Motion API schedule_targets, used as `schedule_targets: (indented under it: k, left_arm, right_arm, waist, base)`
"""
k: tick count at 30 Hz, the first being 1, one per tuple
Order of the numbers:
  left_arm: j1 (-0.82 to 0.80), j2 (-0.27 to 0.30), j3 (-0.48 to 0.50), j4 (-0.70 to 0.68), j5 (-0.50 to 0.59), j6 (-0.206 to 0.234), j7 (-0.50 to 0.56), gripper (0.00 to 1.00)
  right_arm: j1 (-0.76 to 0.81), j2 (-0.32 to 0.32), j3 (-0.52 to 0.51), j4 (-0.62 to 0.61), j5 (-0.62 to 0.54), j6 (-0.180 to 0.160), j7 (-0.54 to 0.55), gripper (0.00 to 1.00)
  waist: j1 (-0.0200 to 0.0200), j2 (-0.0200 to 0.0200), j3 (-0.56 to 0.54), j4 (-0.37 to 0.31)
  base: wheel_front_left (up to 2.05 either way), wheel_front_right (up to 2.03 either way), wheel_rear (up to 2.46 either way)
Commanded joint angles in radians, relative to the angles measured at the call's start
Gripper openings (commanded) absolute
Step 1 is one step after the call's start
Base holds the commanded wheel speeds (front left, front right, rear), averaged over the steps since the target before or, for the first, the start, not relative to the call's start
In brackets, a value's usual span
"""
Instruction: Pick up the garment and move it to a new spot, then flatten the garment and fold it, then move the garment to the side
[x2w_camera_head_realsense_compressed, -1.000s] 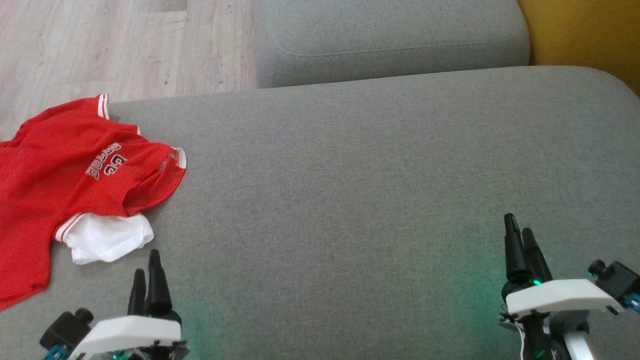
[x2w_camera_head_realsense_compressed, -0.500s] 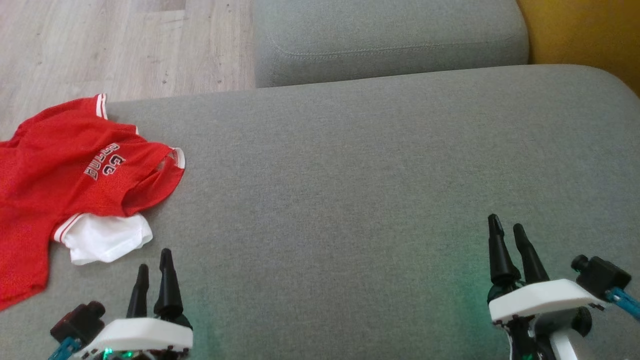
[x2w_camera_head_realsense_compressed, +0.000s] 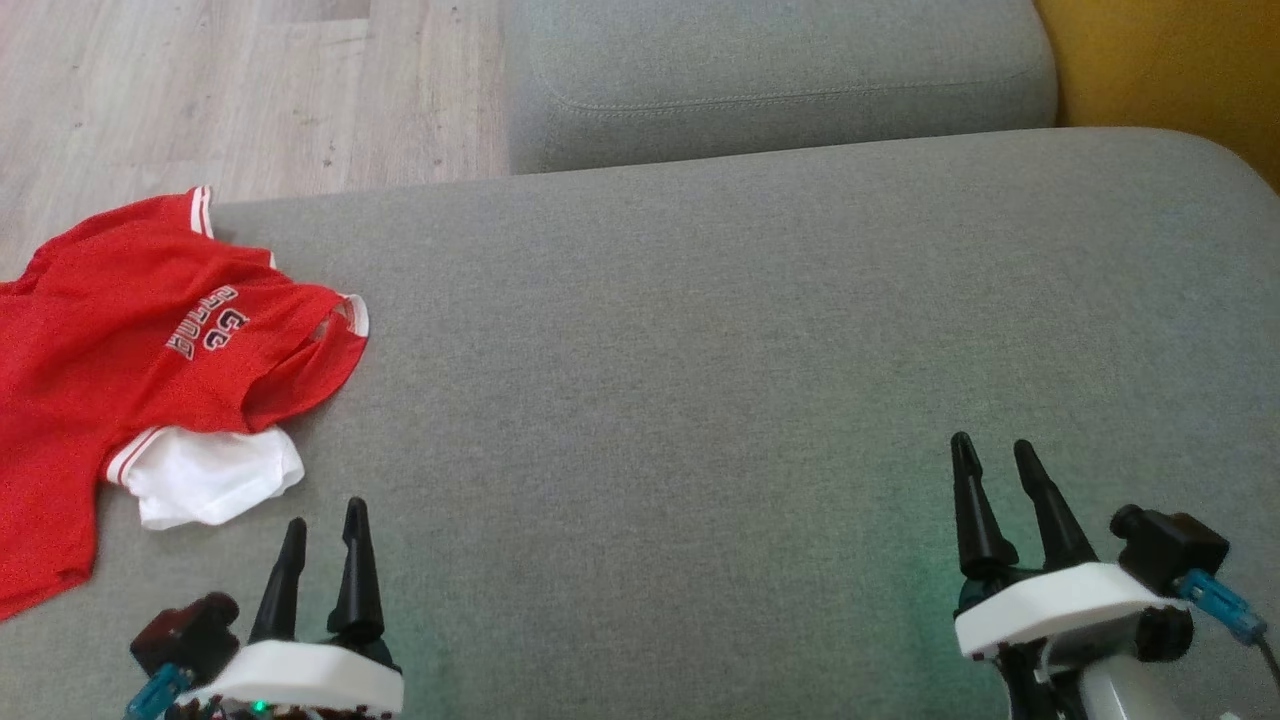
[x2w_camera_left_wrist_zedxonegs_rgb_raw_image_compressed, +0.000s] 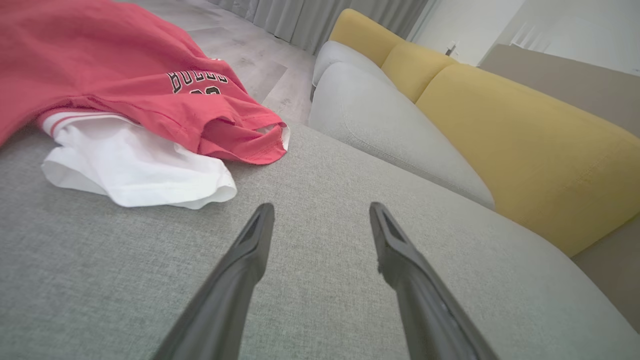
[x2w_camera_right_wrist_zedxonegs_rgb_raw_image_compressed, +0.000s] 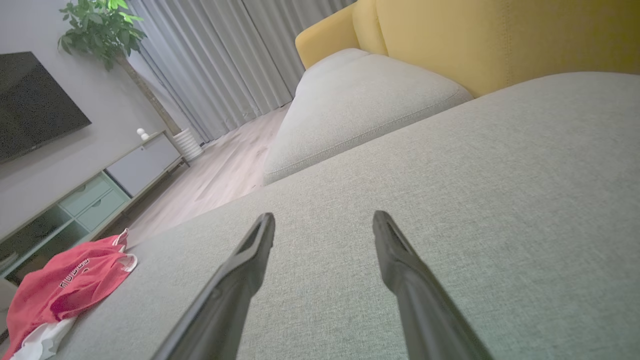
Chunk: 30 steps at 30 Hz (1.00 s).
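Red at my far left: the crumpled red jersey with white trim and a white sleeve (x2w_camera_head_realsense_compressed: 150, 340) lies on the left end of the grey woven-fabric sofa seat (x2w_camera_head_realsense_compressed: 700, 350), beside the pale wood-plank floor (x2w_camera_head_realsense_compressed: 200, 90). My left gripper (x2w_camera_head_realsense_compressed: 325, 513) sits near the white sleeve, apart from it, fingers spread and empty. Well to the right, my right gripper (x2w_camera_head_realsense_compressed: 992, 441) hangs over the seat, likewise released, grasping nothing. A mustard-yellow upholstered backrest (x2w_camera_head_realsense_compressed: 1160, 60) shows at the far right corner.
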Motion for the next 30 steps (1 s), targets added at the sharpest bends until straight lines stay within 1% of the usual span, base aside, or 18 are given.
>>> schedule_targets:
  k: [1,8,15,24,30]
  left_arm:
    - [-0.024,0.024,0.010,-0.023,0.038,-0.005,-0.017,1.00]
    - [-0.021,0.030,0.002,-0.007,0.122,-0.005,-0.038,1.00]
    - [-0.020,0.036,0.017,0.015,0.196,-0.004,-0.058,1.00]
    - [-0.016,0.033,0.045,0.030,0.270,-0.001,-0.082,1.00]
    - [-0.014,0.035,0.061,0.046,0.327,-0.002,-0.100,1.00]
  right_arm:
    - [-0.039,-0.009,0.017,-0.028,-0.044,-0.001,-0.017,1.00]
    - [-0.040,-0.007,0.019,-0.023,-0.141,-0.001,-0.038,1.00]
    - [-0.036,-0.006,0.014,-0.015,-0.218,-0.001,-0.058,1.00]
    - [-0.034,-0.006,0.012,0.010,-0.257,-0.001,-0.082,1.00]
    - [-0.034,-0.007,0.016,0.021,-0.311,-0.001,-0.099,1.00]
  waist:
    - [0.0000,0.0000,0.001,0.000]
    - [0.0000,0.0000,0.001,-0.002]
    - [0.0000,0.0000,0.001,-0.003]
    - [0.0000,0.0000,0.000,-0.001]
    - [0.0000,0.0000,-0.002,-0.001]
  base:
    - [0.00,0.00,0.00]
    - [0.00,0.00,0.00]
    - [0.00,0.00,0.00]
    - [0.00,0.00,0.00]
    - [0.00,0.00,0.00]
